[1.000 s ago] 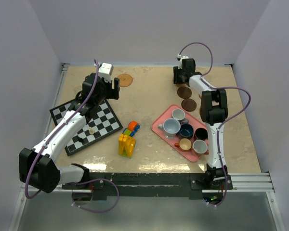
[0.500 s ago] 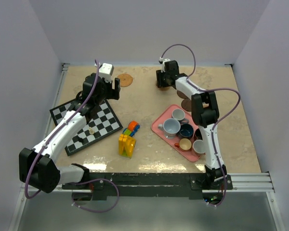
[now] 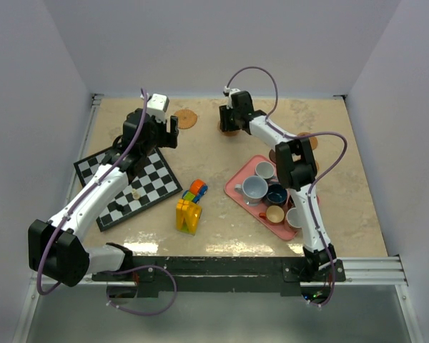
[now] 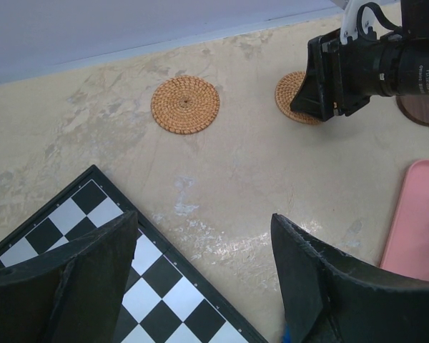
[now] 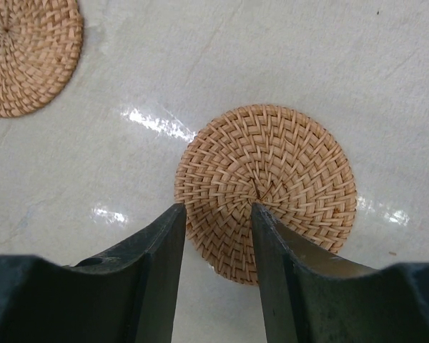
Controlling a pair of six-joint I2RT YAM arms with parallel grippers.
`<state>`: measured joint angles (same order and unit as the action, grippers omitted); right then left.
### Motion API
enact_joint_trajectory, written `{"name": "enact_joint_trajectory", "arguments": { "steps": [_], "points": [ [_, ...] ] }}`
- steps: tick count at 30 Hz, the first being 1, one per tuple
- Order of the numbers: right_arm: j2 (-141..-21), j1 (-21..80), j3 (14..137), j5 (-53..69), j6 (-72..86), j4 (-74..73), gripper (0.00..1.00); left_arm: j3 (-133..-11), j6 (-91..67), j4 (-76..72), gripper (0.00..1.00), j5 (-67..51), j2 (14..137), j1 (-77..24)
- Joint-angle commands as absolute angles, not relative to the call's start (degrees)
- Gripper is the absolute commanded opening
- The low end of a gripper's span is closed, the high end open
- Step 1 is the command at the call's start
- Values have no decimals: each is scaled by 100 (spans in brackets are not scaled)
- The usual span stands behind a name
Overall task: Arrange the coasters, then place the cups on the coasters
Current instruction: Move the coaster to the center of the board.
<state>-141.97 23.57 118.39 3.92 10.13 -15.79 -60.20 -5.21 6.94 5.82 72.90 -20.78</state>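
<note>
One orange-tan woven coaster (image 3: 186, 118) (image 4: 185, 104) (image 5: 28, 50) lies flat at the far side of the table. A second coaster (image 5: 272, 179) (image 4: 289, 91) lies flat to its right, under my right gripper (image 3: 228, 123) (image 5: 217, 207). That gripper is partly open, with its fingertips over the near part of the disc and not clamped on it. Dark brown coasters (image 3: 273, 153) (image 4: 420, 113) peek out beside the right arm. Several cups (image 3: 254, 189) stand on the pink tray (image 3: 237, 179). My left gripper (image 3: 164, 134) (image 4: 204, 218) hangs open and empty over the chessboard's far corner.
A black-and-white chessboard (image 3: 129, 187) (image 4: 164, 279) lies at the left under the left arm. Colourful toy blocks (image 3: 189, 207) sit in the middle near the front. The back wall runs close behind the coasters.
My right gripper has swept left along the far side, away from the dark brown coasters and toward the lone orange-tan one. The left arm has not moved.
</note>
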Motion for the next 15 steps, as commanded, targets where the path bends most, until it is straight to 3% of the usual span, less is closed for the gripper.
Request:
{"name": "enact_joint_trajectory", "arguments": {
  "steps": [1, 15],
  "points": [
    [-14501, 2426, 12243, 413, 1283, -1547, 46, -6021, -571, 501, 79, 633, 7286, -2127],
    [-14853, 2549, 12726, 519, 1441, -1512, 46, -6021, -571, 483, 79, 633, 7321, -2136]
  ]
}}
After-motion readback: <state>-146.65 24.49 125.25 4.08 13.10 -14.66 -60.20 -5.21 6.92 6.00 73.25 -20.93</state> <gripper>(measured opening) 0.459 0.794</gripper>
